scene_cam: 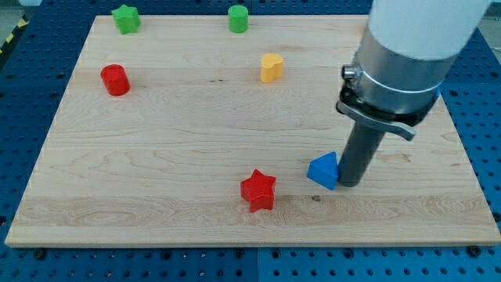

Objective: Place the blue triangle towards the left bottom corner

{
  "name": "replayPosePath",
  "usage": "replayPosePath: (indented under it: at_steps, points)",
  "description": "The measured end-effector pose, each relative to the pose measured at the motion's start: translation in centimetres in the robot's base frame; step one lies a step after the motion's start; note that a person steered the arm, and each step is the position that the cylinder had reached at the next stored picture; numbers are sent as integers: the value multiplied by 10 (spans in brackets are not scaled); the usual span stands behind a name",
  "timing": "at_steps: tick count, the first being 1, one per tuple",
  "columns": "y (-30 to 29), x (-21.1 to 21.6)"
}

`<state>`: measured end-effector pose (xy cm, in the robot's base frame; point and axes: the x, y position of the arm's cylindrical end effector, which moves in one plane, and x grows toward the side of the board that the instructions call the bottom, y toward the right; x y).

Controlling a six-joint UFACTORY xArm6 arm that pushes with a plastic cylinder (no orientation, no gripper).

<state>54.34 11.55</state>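
Note:
The blue triangle [324, 170] lies on the wooden board [156, 157], right of centre and near the view's bottom. My tip [350, 184] stands right against the triangle's right side, touching or almost touching it. The dark rod rises from there to the grey and white arm body at the view's top right. The board's bottom left corner [23, 235] is far to the left of the triangle.
A red star [258, 190] lies just left of the triangle, near the bottom edge. A red cylinder [115, 80] is at the left. A green star [125, 18] and a green cylinder [238, 18] sit along the top edge. A yellow block [271, 68] lies above centre.

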Motion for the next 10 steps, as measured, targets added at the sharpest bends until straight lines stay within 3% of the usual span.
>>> replayPosePath:
  at_steps: [3,4,5,6,7,8,10]
  points:
    - [-132,-13]
    - [-162,-36]
    - [-153,-41]
    - [-106,-34]
    - [-90,-64]
    - [-111,-95]
    - [-208,-82]
